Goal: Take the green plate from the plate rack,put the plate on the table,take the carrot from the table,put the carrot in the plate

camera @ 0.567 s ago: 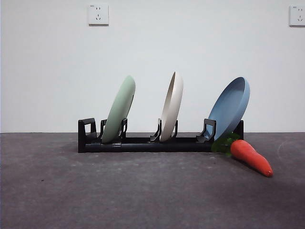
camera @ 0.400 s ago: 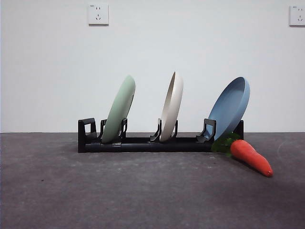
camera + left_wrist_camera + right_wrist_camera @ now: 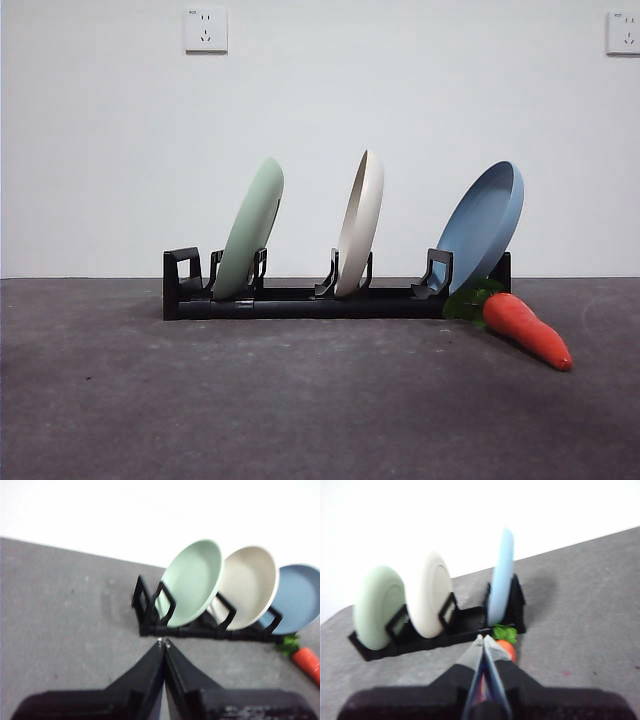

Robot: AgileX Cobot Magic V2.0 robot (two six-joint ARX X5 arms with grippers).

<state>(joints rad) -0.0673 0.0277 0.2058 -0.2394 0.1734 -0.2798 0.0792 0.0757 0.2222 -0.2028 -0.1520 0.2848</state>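
The green plate (image 3: pixel 250 228) leans in the leftmost occupied slot of the black plate rack (image 3: pixel 300 297) on the dark grey table (image 3: pixel 300 400). The carrot (image 3: pixel 527 330) lies on the table at the rack's right end, its leafy top against the rack. In the left wrist view the green plate (image 3: pixel 192 582) and rack (image 3: pixel 200 625) sit well ahead of my left gripper (image 3: pixel 163 642), which is shut and holds nothing. My right gripper (image 3: pixel 483 638) is shut and empty, with the carrot (image 3: pixel 506 649) just beyond its tips and the green plate (image 3: pixel 378 606) far off. Neither gripper shows in the front view.
A cream-beige plate (image 3: pixel 360 222) stands in the rack's middle slot and a blue plate (image 3: pixel 482 226) leans at its right end, above the carrot's top. A white wall with two sockets (image 3: pixel 206 30) rises behind the table.
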